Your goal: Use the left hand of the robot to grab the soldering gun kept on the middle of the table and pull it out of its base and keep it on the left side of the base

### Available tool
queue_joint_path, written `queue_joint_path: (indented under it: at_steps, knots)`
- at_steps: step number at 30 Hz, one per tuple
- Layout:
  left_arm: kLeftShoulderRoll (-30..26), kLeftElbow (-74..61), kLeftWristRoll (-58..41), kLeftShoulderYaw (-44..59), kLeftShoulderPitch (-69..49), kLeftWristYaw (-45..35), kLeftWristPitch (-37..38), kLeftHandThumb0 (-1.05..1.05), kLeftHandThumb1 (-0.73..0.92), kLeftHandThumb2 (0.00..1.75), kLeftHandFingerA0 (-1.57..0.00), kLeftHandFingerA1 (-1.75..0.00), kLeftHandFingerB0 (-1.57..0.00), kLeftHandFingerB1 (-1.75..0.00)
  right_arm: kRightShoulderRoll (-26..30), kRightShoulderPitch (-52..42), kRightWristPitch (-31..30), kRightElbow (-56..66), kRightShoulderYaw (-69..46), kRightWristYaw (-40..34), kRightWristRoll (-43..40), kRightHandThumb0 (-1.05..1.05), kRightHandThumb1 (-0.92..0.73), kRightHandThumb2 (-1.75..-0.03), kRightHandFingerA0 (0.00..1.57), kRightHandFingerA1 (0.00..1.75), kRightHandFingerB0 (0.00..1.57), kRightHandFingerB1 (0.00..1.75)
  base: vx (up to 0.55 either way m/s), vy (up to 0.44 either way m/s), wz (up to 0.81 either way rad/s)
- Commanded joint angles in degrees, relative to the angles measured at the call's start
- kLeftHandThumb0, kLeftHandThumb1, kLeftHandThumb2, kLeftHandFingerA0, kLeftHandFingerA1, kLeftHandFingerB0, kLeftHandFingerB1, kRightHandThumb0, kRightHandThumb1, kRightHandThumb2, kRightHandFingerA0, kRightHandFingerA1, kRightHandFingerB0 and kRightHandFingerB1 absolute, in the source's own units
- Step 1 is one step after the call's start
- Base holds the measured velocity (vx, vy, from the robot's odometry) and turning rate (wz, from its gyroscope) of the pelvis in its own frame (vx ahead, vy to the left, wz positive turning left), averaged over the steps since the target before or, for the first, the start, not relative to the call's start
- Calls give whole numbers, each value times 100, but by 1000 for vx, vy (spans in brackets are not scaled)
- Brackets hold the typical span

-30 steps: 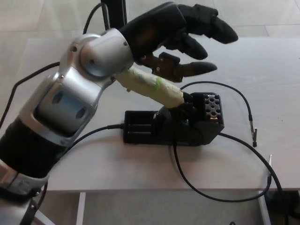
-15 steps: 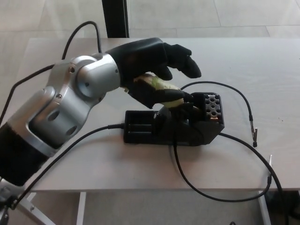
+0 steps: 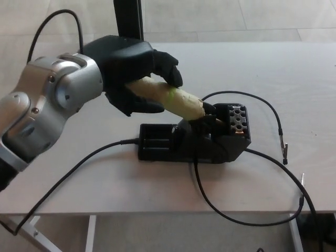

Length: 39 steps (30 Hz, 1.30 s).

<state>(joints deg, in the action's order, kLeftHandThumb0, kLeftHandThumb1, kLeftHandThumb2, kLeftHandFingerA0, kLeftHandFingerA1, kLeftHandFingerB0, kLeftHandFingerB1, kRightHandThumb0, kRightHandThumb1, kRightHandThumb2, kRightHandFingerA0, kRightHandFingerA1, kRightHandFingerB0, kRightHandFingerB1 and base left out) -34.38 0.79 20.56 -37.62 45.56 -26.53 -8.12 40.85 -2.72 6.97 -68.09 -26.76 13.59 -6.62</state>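
Note:
The soldering gun (image 3: 181, 102) has a pale, tape-wrapped handle with a green patch. It slants up to the left out of the black base (image 3: 197, 139) in the middle of the table. My left hand (image 3: 134, 73) is open around the upper end of the handle, fingers curled over the top and thumb underneath. The gun's tip end is still seated in the holder of the base. My right hand does not show.
A black cable (image 3: 252, 210) loops from the base over the table's front edge. Another thin lead (image 3: 273, 113) runs right to a small probe (image 3: 285, 152). A black post (image 3: 128, 18) stands behind the table. Bare tabletop (image 3: 79, 136) lies left of the base.
My left hand came down and back to the left, from above the base to around the gun's handle, its fingers still open. The gun and base have not moved.

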Motion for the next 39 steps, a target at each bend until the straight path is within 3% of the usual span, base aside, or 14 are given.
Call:
queue_joint_path:
  at_steps: [1, 2, 7, 8, 10, 11, 13, 15, 22, 23, 24, 26, 32, 39]
  knots:
    - [-436, 39, 1269, -196, -49, 123, 953, -58, 75, 63, -44, -51, -56, -43, 256, -17, 372, 12, 155, -151, 140, -51, -63, -59, 48, 61, 45, 34, 0, 0, 0]
    - [-431, 34, 1337, -216, -64, 143, 984, -58, 74, 62, -45, -52, -57, -43, 257, 23, 329, -29, 158, -173, 128, -56, -50, -86, 48, 67, 39, 50, 0, 0, 0]
    - [-407, 56, 1603, -253, -108, 205, 1054, -60, 76, 63, -45, -52, -56, -43, 292, 25, 350, 19, 208, -145, 126, -51, -63, -59, 52, 68, 46, 34, 0, 0, 0]
    - [-387, 62, 1650, -271, -120, 195, 1050, -61, 77, 63, -45, -51, -54, -42, 294, 41, 342, -4, 200, -121, 108, -56, -50, -87, 48, 69, 38, 50, 0, 0, 0]
    - [-362, 64, 1694, -257, -179, 239, 1070, -61, 76, 63, -46, -51, -54, -42, 317, 43, 397, -17, 271, -157, 180, -57, -51, -87, 47, 68, 38, 50, 0, 0, 0]
    - [-308, 124, 1652, -228, -224, 345, 1151, -60, 76, 63, -48, -51, -53, -43, 310, 62, 381, -50, 231, -132, 126, -50, -62, -59, 48, 62, 45, 34, 0, 0, 0]
    - [-222, 220, 1544, -131, -295, 506, 1312, -59, 75, 63, -51, -53, -54, -45, 303, 59, 393, -43, 212, -145, 98, -54, -50, -88, 49, 69, 36, 50, 0, 0, 0]
    - [-150, 269, 1459, 0, -396, 657, 1465, -59, 76, 63, -55, -56, -55, -46, 295, 71, 389, -57, 195, -173, 72, -49, -62, -60, 53, 66, 46, 34, 0, 0, 0]
    - [28, 388, 1543, 257, -585, 809, 1754, -56, 77, 62, -62, -61, -56, -49, 295, 75, 436, -61, 235, -254, 86, -46, -63, -60, 57, 67, 45, 35, 0, 0, 0]
    - [34, 399, 1561, 283, -615, 843, 1819, -56, 75, 62, -67, -65, -55, -50, 283, 91, 399, -66, 197, -258, 36, -45, -63, -59, 60, 69, 46, 35, 0, 0, 0]
    - [41, 445, 1740, 274, -674, 1091, 1920, -50, 72, 61, -96, -92, -57, -51, 290, 93, 427, -82, 226, -305, 74, -44, -63, -59, 64, 69, 47, 35, 0, 0, 0]
    - [119, 790, 1866, 333, -836, 1878, 2405, -15, 60, 68, -105, -168, -52, -53, 299, 125, 438, -152, 254, -327, 99, -43, -63, -60, 63, 61, 46, 35, 0, 0, 0]
    - [70, 1045, 2285, 346, -936, 2815, 2883, -20, 54, 65, -89, -167, -86, -118, 288, 90, 509, -155, 241, -356, 75, -43, -62, -59, 69, 65, 48, 36, 0, 0, 0]
    - [-19, 1295, 2888, 230, -912, 3679, 2986, -29, 58, 63, -94, -167, -88, -87, 276, 102, 603, -256, 226, -428, 74, -42, -60, -58, 76, 62, 50, 36, 0, 0, 0]
